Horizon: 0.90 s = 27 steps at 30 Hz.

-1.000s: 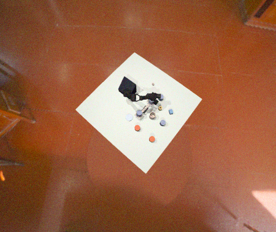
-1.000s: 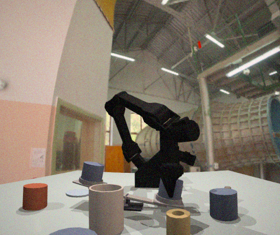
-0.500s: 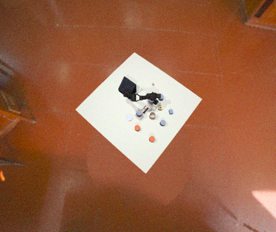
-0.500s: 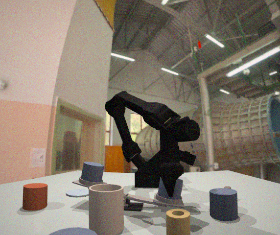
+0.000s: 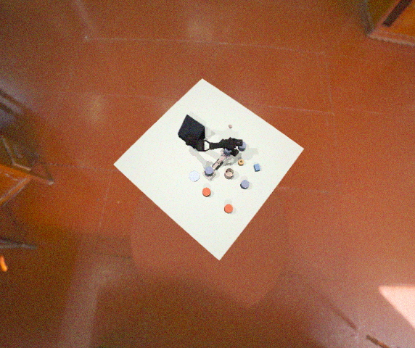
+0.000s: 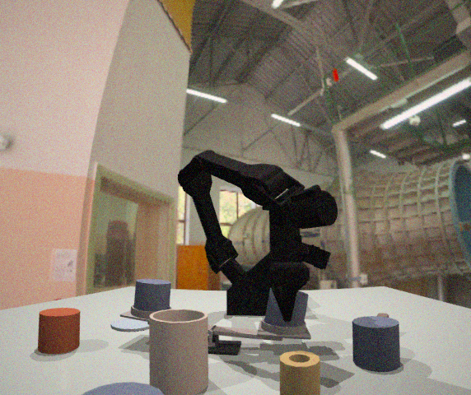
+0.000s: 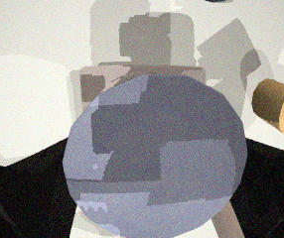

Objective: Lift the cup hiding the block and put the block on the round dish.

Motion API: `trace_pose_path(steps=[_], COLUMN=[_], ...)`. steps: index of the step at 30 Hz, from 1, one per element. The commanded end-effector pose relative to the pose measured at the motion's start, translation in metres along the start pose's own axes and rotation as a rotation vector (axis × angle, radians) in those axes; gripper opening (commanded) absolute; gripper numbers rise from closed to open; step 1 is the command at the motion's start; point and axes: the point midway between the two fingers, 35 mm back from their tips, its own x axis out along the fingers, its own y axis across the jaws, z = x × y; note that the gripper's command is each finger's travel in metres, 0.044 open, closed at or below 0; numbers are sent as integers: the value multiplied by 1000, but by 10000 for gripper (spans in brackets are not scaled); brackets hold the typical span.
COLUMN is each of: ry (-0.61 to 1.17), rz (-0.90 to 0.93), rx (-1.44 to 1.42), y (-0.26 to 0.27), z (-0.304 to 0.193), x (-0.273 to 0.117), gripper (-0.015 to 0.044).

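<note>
And the end effector (image 5: 229, 151) (image 6: 287, 293) (image 7: 149, 135) is gripping the cup (image 6: 294, 310) (image 7: 154, 154) at the balance's (image 5: 219, 163) (image 6: 249, 332) end farther from the dish (image 5: 194, 175) (image 6: 130, 325), block presumably hiding beneath, with lifting, placing, releasing and clearing all remaining, nearer the surface's (image 5: 170, 161) (image 6: 100, 369) middle than its edges!

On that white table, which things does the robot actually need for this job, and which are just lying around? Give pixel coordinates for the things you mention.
Needed:
- gripped cup (image 5: 227, 151) (image 7: 154, 159)
- other balance cup (image 5: 209, 171) (image 6: 152, 295)
- balance (image 5: 220, 160) (image 6: 249, 332)
- round dish (image 5: 194, 175) (image 6: 129, 325)

Lying about:
- orange cylinders (image 5: 206, 192) (image 6: 58, 332)
- beige open cup (image 5: 226, 176) (image 6: 178, 357)
- yellow ring-topped cylinder (image 5: 239, 164) (image 6: 287, 378) (image 7: 270, 103)
- blue block (image 5: 257, 167)
</note>
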Motion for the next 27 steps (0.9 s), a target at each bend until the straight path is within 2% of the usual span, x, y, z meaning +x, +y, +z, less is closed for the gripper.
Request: trace_pose_path(steps=[1,27], ry=[-10,-12], rz=[-8,-7], rx=[5,4], y=[-2,-4], z=[3,4], x=[-8,-41], gripper=[0,0])
